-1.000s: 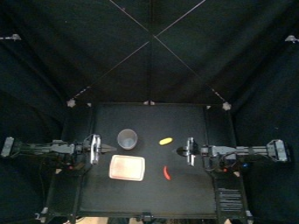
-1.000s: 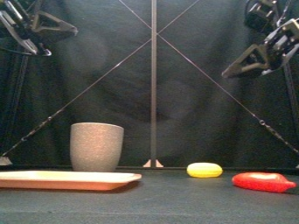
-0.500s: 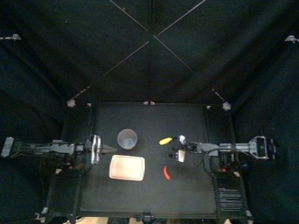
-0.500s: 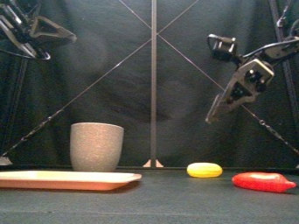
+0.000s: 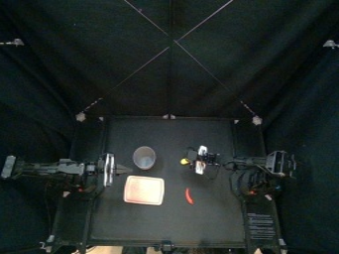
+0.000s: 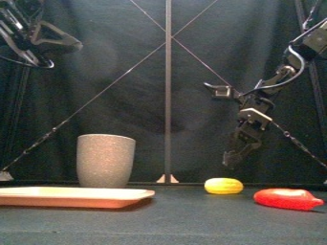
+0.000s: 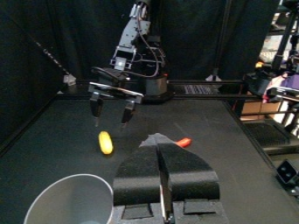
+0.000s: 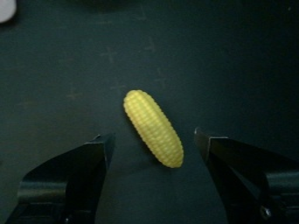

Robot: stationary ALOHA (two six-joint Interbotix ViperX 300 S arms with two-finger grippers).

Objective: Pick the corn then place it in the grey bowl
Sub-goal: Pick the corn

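Down comes the right claw since a moment ago, jaws wide, straddling the air just above the corn. Left claw rests at the left, pinched shut. Grey cup behind the pink tray, corn lying right of it, red toy rightmost.

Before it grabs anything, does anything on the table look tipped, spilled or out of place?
Nothing stands out. The grey bowl stands upright, the pink tray lies flat, and the corn and a red toy lie apart.
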